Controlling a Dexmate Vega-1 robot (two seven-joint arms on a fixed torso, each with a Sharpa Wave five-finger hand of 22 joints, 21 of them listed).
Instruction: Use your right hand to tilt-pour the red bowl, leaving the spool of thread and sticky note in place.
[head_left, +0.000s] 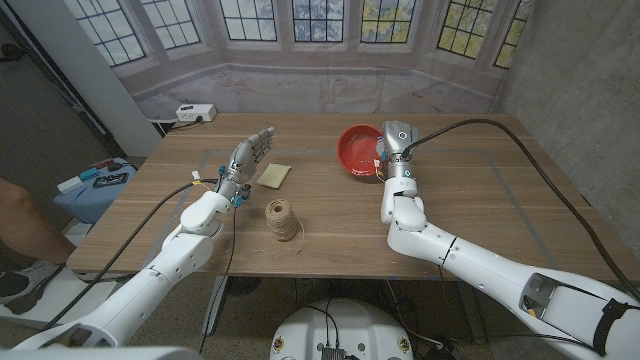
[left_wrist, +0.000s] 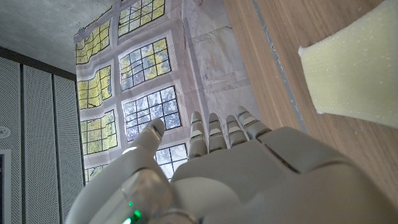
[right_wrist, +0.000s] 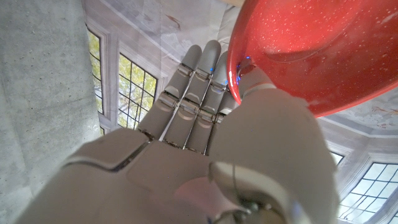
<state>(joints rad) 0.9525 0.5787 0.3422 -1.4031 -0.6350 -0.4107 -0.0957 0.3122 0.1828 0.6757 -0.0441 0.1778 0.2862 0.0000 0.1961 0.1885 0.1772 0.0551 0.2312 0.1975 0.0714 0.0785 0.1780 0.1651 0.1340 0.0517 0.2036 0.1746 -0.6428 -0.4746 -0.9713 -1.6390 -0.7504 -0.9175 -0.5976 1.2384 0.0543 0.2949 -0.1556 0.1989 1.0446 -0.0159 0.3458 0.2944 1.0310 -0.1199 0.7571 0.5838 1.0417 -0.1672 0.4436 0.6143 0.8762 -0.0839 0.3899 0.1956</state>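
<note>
Head view: you see the wooden table (head_left: 480, 200) with both arms reaching in from the near corners.
Red bowl: the red bowl (head_left: 358, 151) is held up above the far middle of the table, right of centre, tipped up on the side of your right hand.
Right hand: your right hand (head_left: 385, 160) is at the bowl's right rim. In the right wrist view the thumb lies over the rim of the red bowl (right_wrist: 311, 50) and the fingers (right_wrist: 193, 87) lie straight and together behind it, so your right hand (right_wrist: 205, 155) is pinching the rim.
Left hand: your left hand (head_left: 250, 155) hovers left of centre, fingers straight and slightly spread, holding nothing. In the left wrist view your left hand (left_wrist: 236, 168) has its fingers (left_wrist: 214, 134) extended side by side.
Sticky note: the pale yellow sticky note (head_left: 274, 175) lies flat just right of your left hand; in the left wrist view the sticky note (left_wrist: 348, 68) lies on the wood.
Spool of thread: the spool of thread (head_left: 282, 220) stands upright nearer you than the note, well apart from the bowl.
Background: a white power strip (head_left: 196, 113) rests at the far left corner.
</note>
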